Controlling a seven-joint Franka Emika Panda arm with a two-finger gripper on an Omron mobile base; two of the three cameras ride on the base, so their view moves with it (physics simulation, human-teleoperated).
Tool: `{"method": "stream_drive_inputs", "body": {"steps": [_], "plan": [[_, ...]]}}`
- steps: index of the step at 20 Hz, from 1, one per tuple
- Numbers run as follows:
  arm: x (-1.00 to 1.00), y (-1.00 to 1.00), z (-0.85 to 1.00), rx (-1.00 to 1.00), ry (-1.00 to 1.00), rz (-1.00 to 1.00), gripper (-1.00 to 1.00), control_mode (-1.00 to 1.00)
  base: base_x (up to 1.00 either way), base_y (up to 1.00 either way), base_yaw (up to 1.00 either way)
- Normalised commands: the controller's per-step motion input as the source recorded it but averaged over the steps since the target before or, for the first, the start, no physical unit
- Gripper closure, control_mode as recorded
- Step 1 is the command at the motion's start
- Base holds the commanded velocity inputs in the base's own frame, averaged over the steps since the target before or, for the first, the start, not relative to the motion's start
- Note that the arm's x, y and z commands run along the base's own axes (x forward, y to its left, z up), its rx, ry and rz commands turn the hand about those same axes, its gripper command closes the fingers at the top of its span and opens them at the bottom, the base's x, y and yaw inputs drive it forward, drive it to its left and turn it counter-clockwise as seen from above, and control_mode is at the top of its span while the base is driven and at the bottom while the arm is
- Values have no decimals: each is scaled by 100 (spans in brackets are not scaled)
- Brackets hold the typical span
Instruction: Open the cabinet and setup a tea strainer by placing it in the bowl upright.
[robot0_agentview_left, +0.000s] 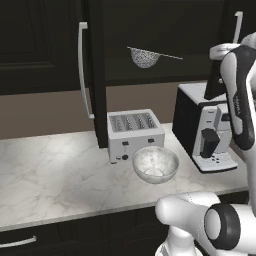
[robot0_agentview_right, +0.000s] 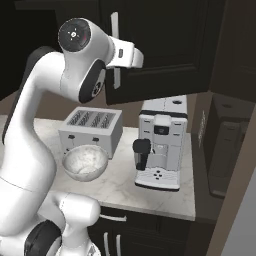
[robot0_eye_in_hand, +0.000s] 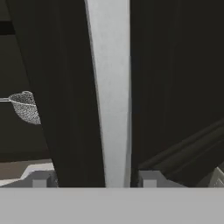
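The cabinet's left door (robot0_agentview_left: 97, 75) stands swung open, edge-on, with its silver bar handle (robot0_agentview_left: 82, 70). Inside, the tea strainer (robot0_agentview_left: 145, 57) rests on the shelf, its wire handle pointing right; the hand view catches its mesh (robot0_eye_in_hand: 26, 107) at the left. The right door (robot0_agentview_right: 165, 50) is swung partly out. My gripper (robot0_eye_in_hand: 94, 180) is open and straddles that door's bar handle (robot0_eye_in_hand: 109, 87), with its fingertips (robot0_eye_in_hand: 148, 179) apart from the bar on both sides. Down on the counter the frosted bowl (robot0_agentview_left: 155, 164) sits empty in front of the toaster.
A silver toaster (robot0_agentview_left: 135, 134) stands behind the bowl. A coffee machine (robot0_agentview_left: 205, 127) sits to its right on the marble counter (robot0_agentview_left: 50, 175). A side wall (robot0_agentview_right: 230, 150) closes off the counter's right end, and a drawer handle (robot0_agentview_left: 17, 242) shows below the front edge.
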Motion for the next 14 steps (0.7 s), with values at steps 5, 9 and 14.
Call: {"method": "stream_drive_inputs", "body": {"steps": [5,9,14], "plan": [[-100,-44,8,0,0,0,100,-100,0,0,0],[-99,-48,3,0,0,0,100,-100,0,0,0],[-91,-51,5,0,0,0,100,-100,0,0,0]]}}
